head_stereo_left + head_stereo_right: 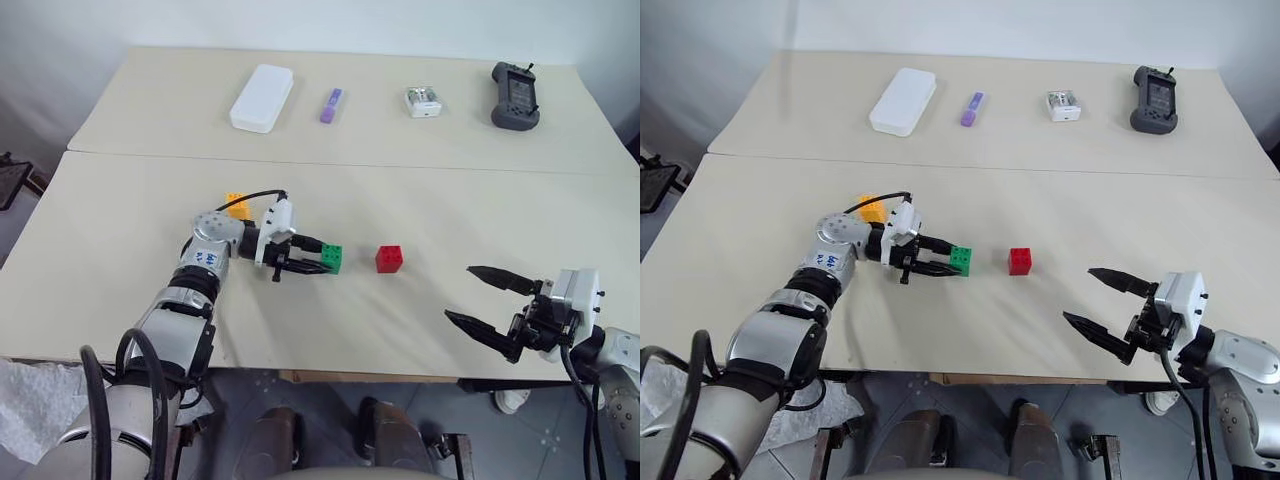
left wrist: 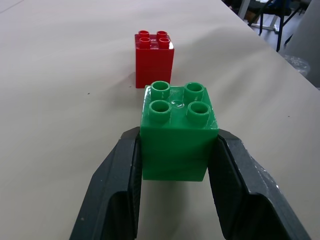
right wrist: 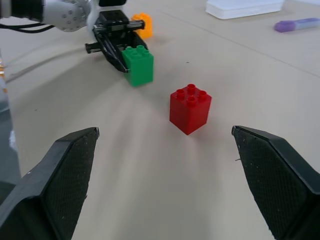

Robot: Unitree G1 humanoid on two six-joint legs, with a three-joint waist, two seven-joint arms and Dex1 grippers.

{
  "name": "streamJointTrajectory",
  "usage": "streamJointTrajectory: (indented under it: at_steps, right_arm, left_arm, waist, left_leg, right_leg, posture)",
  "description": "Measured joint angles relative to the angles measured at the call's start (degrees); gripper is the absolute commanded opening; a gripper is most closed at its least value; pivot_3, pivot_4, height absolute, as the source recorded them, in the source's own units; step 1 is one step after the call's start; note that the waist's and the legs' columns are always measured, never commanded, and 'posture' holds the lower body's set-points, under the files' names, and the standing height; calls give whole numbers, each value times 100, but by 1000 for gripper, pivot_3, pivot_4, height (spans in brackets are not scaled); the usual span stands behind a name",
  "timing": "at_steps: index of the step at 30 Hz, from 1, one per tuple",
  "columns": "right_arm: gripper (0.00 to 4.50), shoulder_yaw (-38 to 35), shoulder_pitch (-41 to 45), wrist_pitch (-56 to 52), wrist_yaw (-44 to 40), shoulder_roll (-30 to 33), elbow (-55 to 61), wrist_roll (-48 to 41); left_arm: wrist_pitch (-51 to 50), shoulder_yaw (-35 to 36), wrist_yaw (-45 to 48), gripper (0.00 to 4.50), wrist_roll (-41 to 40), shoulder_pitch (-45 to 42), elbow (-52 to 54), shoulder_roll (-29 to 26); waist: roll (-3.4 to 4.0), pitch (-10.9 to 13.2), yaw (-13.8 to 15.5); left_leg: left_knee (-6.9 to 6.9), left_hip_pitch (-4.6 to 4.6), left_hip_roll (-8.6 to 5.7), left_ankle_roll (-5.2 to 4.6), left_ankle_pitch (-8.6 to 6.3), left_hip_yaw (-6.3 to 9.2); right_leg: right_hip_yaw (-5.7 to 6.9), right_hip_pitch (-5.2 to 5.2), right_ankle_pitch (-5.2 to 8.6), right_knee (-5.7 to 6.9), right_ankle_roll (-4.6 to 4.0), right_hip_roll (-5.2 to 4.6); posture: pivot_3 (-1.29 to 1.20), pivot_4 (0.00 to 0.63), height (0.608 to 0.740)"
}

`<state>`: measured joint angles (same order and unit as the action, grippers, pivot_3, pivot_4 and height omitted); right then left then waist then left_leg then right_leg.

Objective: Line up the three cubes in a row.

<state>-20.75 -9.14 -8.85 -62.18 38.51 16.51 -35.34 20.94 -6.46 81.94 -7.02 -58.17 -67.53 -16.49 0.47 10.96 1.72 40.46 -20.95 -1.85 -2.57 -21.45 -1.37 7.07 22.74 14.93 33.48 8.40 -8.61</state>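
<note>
Here the left gripper [image 1: 318, 261] is clamped on the green cube [image 1: 332, 259], one black finger against each side wall, studs up; from the left wrist the cube's underside looks to be at the table surface, though I cannot tell whether it rests or hangs just clear. The red cube [image 1: 390, 258] stands alone at three o'clock of the green one, near but apart, studs up. The yellow-orange cube [image 1: 237, 204] sits at about ten o'clock of the green one, partly hidden behind the left wrist. The right gripper [image 1: 487, 300] hovers with its fingers spread wide and nothing between them, at about four o'clock of the red cube and well apart from it, near the front edge of the table [image 1: 120, 300].

Along the far side of the table, at twelve o'clock of the cubes, lie a white rectangular box [image 1: 262, 97], closed so its contents cannot be seen, a purple stick [image 1: 331, 104], a small white case [image 1: 423, 101] and a dark handheld controller [image 1: 515, 96].
</note>
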Motion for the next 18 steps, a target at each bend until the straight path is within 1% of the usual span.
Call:
streamJointTrajectory:
  at_steps: [4, 5, 7, 10, 13, 15, 16, 18]
  right_arm:
    - [4500, 8, -52, 30, 52, -34, 29, 7]
    - [4500, 24, -51, 38, 53, -45, 29, 8]
    - [4500, 42, -44, 46, 59, -65, 29, 11]
    - [4500, 150, 13, 47, 58, -91, 29, 10]
    - [4500, 300, 42, 44, 49, -109, 36, 9]
    - [4500, 402, 112, 20, 23, -108, 40, 8]
    - [4500, 502, 198, -2, -7, -108, 42, 8]
    - [4500, 646, 330, -25, -33, -108, 35, 10]
  left_arm:
    - [7, 105, -127, 1477, 77, -11, -149, 34]
    - [-27, 130, -130, 2037, 80, -27, -188, 38]
    - [-29, 161, -217, 2418, 123, -39, -261, 44]
    - [33, 221, -380, 3351, 180, -42, -275, 39]
    - [121, 347, -206, 4246, 164, -39, -162, 2]
    - [141, 438, 28, 4246, 46, 81, 186, -83]
    - [137, 526, 127, 4378, -63, 231, 480, -164]
    - [79, 655, 191, 4378, -246, 555, 1038, -328]
  waist:
    - [0, 0, -11]
    - [0, 0, -8]
    - [0, 0, -8]
    - [0, 0, -9]
    - [0, 0, -9]
    - [0, 0, -22]
    - [1, 0, -30]
    - [1, 0, -59]
  left_leg:
    - [9, -4, 6, -1, 0, -1]
    - [10, -4, 6, -1, -1, -1]
    - [13, -5, 6, -1, -1, 0]
    - [15, -6, 8, -2, -1, 1]
    - [17, -8, 8, -2, -1, 0]
    - [23, -9, 12, -4, -2, 1]
    - [24, -8, 15, -4, -2, 5]
    - [24, -2, 24, -4, -3, 30]
  right_leg:
    - [-2, 1, -2, 1, 3, 1]
    - [-1, 1, -2, 2, 3, 1]
    - [-2, 1, -2, 3, 3, 1]
    - [-1, 1, -2, 3, 3, 1]
    - [-1, 2, -2, 4, 3, 1]
    - [-2, 2, -2, 5, 3, 1]
    - [-3, 2, -2, 6, 2, 1]
    - [-15, 6, -2, 8, 2, 4]
  posture:
    - [0, 150, 740]
    - [0, 150, 740]
    - [0, 150, 740]
    - [0, 150, 740]
    - [0, 150, 740]
    - [0, 150, 740]
    - [0, 150, 740]
    - [0, 150, 740]
